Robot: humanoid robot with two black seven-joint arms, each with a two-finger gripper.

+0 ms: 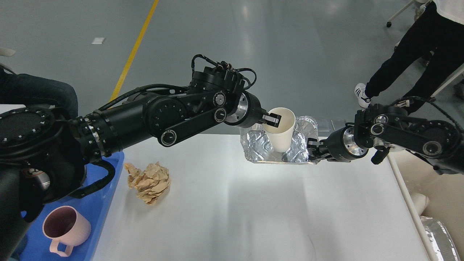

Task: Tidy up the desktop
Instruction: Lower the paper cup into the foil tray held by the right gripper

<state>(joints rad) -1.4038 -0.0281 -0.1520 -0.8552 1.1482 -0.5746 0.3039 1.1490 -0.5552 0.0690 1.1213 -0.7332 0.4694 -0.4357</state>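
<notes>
The white desktop (pixel 253 210) fills the lower middle of the head view. My left gripper (pixel 272 120) is shut on the rim of a white paper cup (pixel 281 132) and holds it upright above a silver foil container (pixel 261 148). My right gripper (pixel 312 151) is shut on the container's right rim and holds it at the desktop's far edge. A crumpled ball of brown paper (pixel 148 181) lies on the desktop at the left.
A blue tray (pixel 98 210) at the left edge holds a pink mug (pixel 65 228); my left arm hides much of it. A beige bin (pixel 435 195) with foil in it stands right of the table. A person's legs (pixel 409 61) stand at the far right.
</notes>
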